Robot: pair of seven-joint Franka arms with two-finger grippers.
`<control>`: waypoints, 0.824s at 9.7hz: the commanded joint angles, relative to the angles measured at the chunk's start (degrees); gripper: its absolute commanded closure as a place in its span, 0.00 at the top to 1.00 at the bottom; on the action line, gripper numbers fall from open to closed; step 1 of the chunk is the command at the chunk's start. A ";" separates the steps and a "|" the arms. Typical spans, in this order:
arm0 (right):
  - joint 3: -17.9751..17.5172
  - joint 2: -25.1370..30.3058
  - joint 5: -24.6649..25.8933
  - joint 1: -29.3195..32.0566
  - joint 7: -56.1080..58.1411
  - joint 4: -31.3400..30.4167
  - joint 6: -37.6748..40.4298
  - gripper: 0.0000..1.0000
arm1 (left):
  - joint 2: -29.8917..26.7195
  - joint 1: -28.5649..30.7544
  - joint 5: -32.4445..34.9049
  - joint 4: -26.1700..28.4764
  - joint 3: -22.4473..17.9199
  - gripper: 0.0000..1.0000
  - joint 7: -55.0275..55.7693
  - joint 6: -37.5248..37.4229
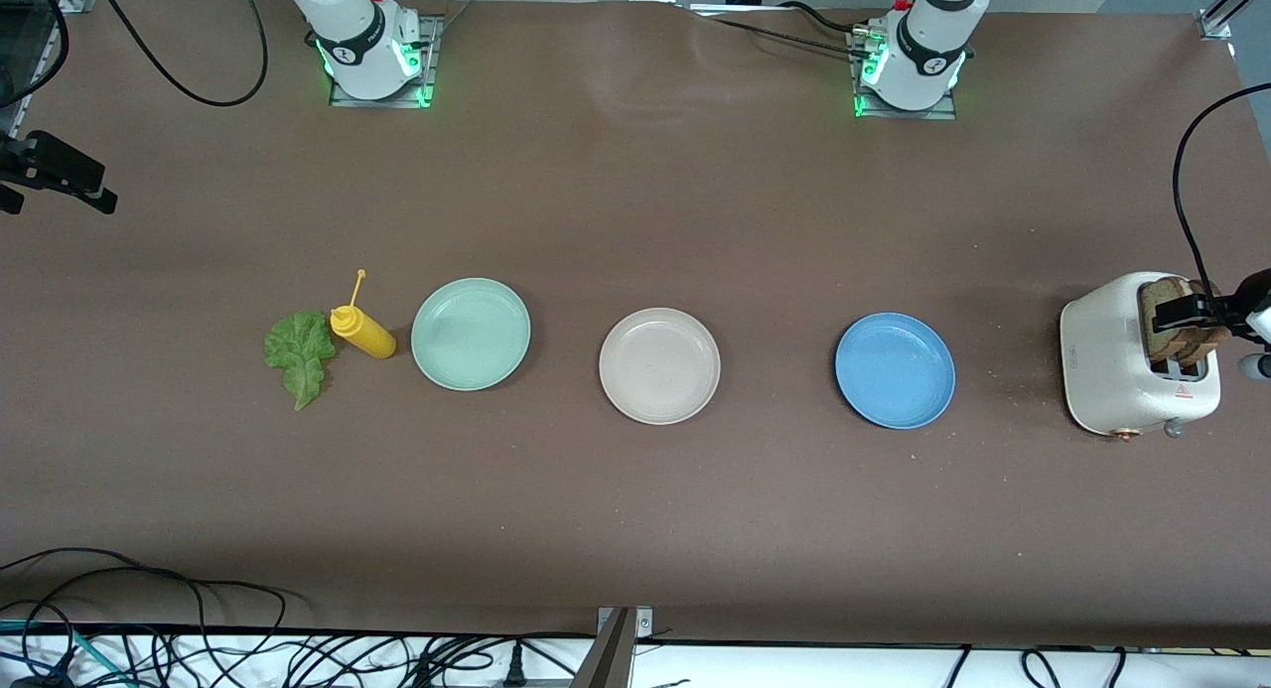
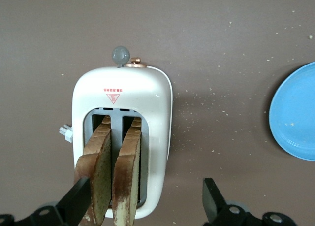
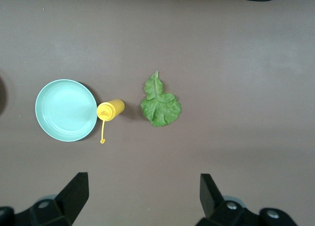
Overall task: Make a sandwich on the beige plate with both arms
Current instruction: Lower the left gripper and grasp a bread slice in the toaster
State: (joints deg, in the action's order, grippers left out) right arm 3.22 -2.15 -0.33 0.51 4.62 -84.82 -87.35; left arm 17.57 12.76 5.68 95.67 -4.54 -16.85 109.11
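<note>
The left hand (image 2: 142, 204) hung released over the toaster (image 2: 123, 132), its fingers astride the two bread slices (image 2: 115, 172), probably to lift one. The right hand (image 3: 140, 199) hung released high above the table, well away from the lettuce leaf (image 3: 160, 105). The beige plate (image 1: 659, 365) lay bare between the mint-green plate (image 1: 471, 333) and the blue plate (image 1: 895, 370) on the tabletop (image 1: 635, 202)

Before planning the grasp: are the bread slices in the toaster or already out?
In. Two bread slices stand upright in the slots of the toaster, tops sticking out. The beige plate holds nothing.

Brown table (image 1: 635, 202) carrying lettuce (image 1: 299, 353), yellow bottle (image 1: 364, 333), mint plate (image 1: 471, 333), beige plate (image 1: 659, 365), blue plate (image 1: 895, 370), toaster (image 1: 1122, 370).
</note>
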 commanded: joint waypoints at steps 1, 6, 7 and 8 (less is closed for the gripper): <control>0.12 0.57 -0.81 0.01 -0.40 0.09 0.87 1.00 | -3.25 0.87 0.39 6.71 0.41 1.00 -0.73 4.78; 0.03 0.57 -0.81 -0.07 -0.40 0.09 0.87 1.00 | -4.13 1.74 0.39 11.29 0.32 1.00 -0.90 9.80; 0.12 0.57 -0.81 0.01 -0.31 0.09 0.87 1.00 | -4.30 2.01 0.39 12.07 0.32 1.00 -0.99 10.50; 0.12 0.57 -0.81 0.01 -0.31 0.09 0.87 1.00 | -5.00 2.10 0.39 14.00 0.32 1.00 -0.99 12.42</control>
State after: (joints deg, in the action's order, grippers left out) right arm 3.21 -2.15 -0.33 0.51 4.62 -84.82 -87.25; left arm 15.35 14.15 5.68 105.71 -4.54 -16.85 118.86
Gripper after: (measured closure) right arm 0.000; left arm 0.000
